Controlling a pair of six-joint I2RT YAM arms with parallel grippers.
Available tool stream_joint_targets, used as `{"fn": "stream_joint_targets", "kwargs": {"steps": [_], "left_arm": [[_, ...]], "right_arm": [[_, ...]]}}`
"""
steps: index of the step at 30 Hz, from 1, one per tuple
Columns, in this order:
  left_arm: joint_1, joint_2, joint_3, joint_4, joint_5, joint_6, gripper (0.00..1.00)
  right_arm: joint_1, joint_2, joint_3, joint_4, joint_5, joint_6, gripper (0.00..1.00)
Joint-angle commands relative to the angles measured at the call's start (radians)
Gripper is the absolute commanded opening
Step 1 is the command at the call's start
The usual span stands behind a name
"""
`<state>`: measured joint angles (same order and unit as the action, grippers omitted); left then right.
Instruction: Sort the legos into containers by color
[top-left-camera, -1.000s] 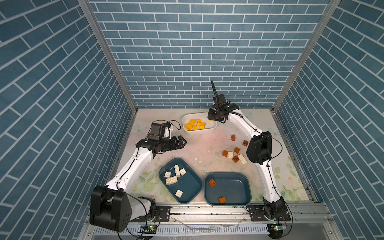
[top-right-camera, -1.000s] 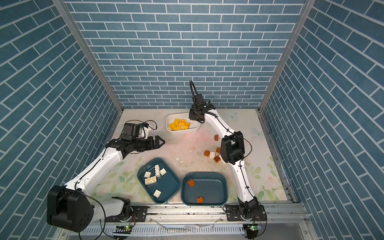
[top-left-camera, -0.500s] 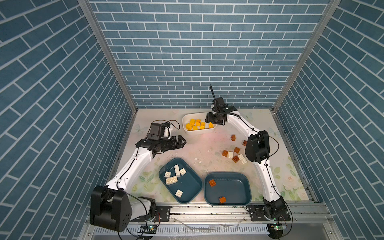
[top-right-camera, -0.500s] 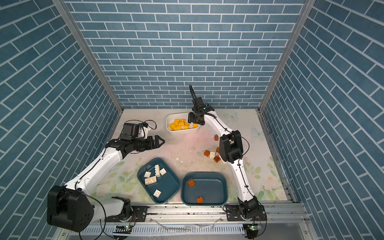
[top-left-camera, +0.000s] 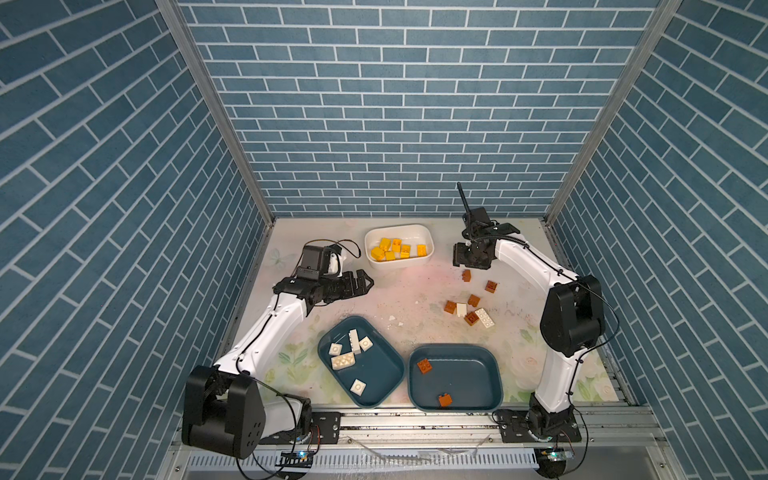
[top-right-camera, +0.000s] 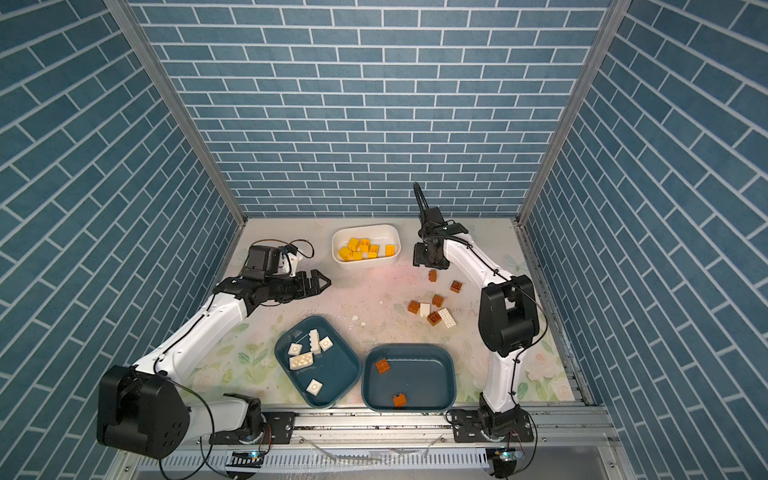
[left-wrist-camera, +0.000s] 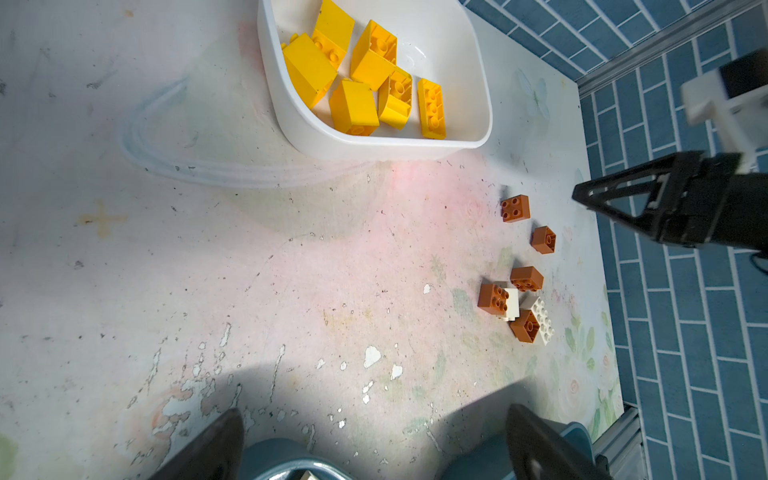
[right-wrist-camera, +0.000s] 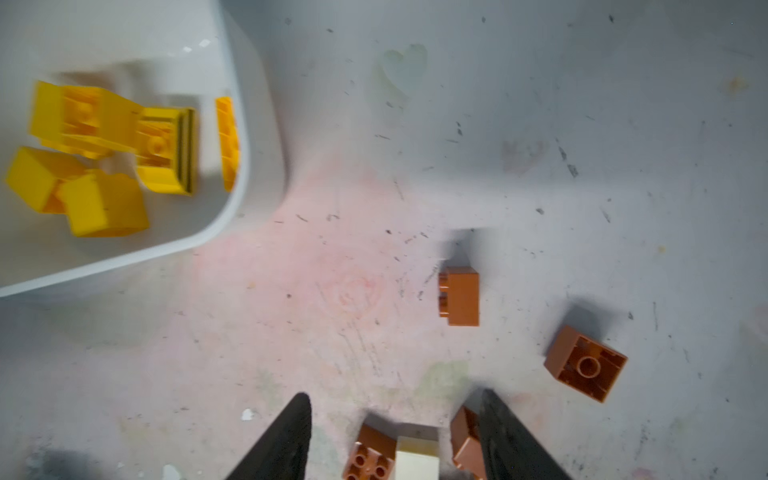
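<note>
roughly two-thirds done, yellows (top-left-camera: 386, 244) binned
our left claw (left-wrist-camera: 374, 410) and right claw (right-wrist-camera: 394, 395) gape empty; seven brown and white legos (top-left-camera: 473, 300) lie loose

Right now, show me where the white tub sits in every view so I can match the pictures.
In a top view: white tub at the back, near the middle.
In a top view: white tub in the same place, slightly further left.
Left wrist view: tub cut by the frame, yellow bricks inside.
Right wrist view: a blurred corner of the tub.
Shared landmark: the brown brick nearest the tub, on its side.
</note>
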<state>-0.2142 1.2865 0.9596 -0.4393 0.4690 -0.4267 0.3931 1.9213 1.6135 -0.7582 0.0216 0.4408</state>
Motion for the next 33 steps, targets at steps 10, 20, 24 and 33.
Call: {"fn": "stream_joint_targets", "kwargs": {"steps": [10,20,24,33], "left_arm": [[0.007,-0.028,-0.018,0.045,-0.016,-0.051,1.0],[0.007,-0.019,0.004,0.033,-0.027,-0.043,1.0],[0.007,-0.014,0.011,0.032,-0.026,-0.04,1.0],[0.007,0.024,0.005,0.045,0.011,-0.034,1.0]], "right_arm": [[-0.046,0.163,0.001,0.104,-0.004,-0.044,0.58],[-0.056,0.22,0.03,0.077,0.01,-0.036,0.33],[-0.056,0.184,0.014,0.07,0.004,-0.049,0.22],[0.011,-0.106,-0.177,0.04,-0.03,-0.02,0.18]]}}
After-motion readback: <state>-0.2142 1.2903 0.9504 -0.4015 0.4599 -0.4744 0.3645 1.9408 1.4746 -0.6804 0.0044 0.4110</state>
